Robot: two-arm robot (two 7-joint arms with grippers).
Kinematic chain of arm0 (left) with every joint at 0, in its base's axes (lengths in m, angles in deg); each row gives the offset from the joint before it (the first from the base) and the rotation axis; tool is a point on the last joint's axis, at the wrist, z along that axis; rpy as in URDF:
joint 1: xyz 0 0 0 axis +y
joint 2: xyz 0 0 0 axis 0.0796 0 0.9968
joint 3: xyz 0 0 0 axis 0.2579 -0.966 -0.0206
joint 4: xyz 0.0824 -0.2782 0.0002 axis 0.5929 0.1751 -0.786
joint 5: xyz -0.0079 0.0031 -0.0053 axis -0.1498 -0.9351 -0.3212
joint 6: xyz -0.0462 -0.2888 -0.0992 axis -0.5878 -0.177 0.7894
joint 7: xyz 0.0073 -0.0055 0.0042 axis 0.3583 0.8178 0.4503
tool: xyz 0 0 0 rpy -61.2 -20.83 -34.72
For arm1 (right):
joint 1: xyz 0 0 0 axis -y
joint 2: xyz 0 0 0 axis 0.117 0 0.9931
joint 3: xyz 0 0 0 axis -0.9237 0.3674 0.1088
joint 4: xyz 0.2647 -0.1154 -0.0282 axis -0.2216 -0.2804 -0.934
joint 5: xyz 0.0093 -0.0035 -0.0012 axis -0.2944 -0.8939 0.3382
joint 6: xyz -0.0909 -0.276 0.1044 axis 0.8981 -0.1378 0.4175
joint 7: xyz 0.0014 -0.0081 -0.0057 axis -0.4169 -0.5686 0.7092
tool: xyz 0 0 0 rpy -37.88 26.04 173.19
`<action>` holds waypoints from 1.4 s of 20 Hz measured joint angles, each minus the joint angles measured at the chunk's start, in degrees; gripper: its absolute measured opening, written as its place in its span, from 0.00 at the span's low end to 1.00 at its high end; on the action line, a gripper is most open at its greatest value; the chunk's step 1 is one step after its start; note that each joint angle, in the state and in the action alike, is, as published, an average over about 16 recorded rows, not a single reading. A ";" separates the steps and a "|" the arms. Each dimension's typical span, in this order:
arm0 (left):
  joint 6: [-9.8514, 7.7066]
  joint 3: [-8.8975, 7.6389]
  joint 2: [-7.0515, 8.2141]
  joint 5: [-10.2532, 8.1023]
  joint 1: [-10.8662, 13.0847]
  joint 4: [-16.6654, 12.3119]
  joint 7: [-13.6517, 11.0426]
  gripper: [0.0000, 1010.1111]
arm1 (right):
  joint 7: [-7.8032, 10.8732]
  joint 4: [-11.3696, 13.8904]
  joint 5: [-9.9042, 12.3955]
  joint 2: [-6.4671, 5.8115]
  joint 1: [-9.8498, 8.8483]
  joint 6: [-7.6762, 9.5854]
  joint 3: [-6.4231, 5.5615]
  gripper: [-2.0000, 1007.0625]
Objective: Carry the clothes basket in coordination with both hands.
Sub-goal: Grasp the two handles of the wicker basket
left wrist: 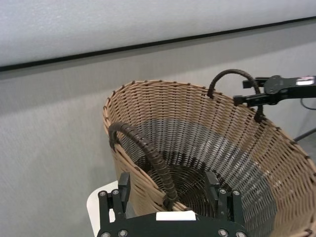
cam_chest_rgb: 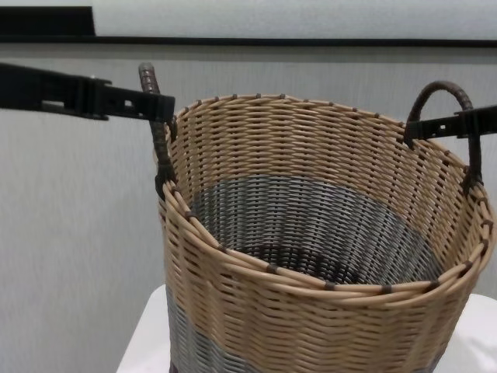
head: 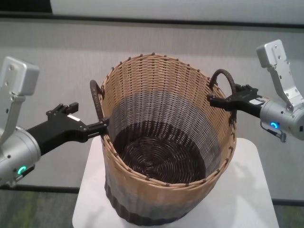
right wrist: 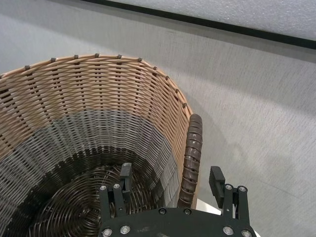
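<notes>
The clothes basket [head: 161, 99] is round wicker with a tan upper band, a grey middle band and a dark base, and it is empty. It stands on a white table top [head: 249, 190]. My left gripper [head: 102, 124] is at the basket's left loop handle [head: 96, 97]. In the left wrist view [left wrist: 168, 185] it is open, with the handle [left wrist: 155, 165] between its jaws. My right gripper [head: 213, 100] is at the right loop handle [head: 226, 76]. In the right wrist view [right wrist: 171, 175] it is open around that handle [right wrist: 191, 153]. The chest view shows both grippers, left [cam_chest_rgb: 161, 107] and right [cam_chest_rgb: 413, 129], at rim height.
A grey wall with a black strip [head: 152, 21] runs behind the basket. The white table top is much wider than the basket's base. Grey floor [head: 42, 209] lies to either side of it.
</notes>
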 joint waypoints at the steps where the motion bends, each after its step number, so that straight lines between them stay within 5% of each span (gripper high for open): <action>1: -0.11 0.29 -0.39 0.21 -0.37 0.39 -0.17 0.99 | 0.00 0.00 0.00 0.00 0.00 0.00 0.00 0.99; 13: 0.10 3.07 -4.24 3.57 -5.32 6.82 -2.28 0.99 | 0.00 0.00 0.00 0.00 0.00 0.00 0.00 0.99; 28: 2.71 4.54 -7.65 9.24 -10.26 14.40 -3.40 0.99 | 0.00 0.00 0.00 0.00 0.00 0.00 0.00 0.99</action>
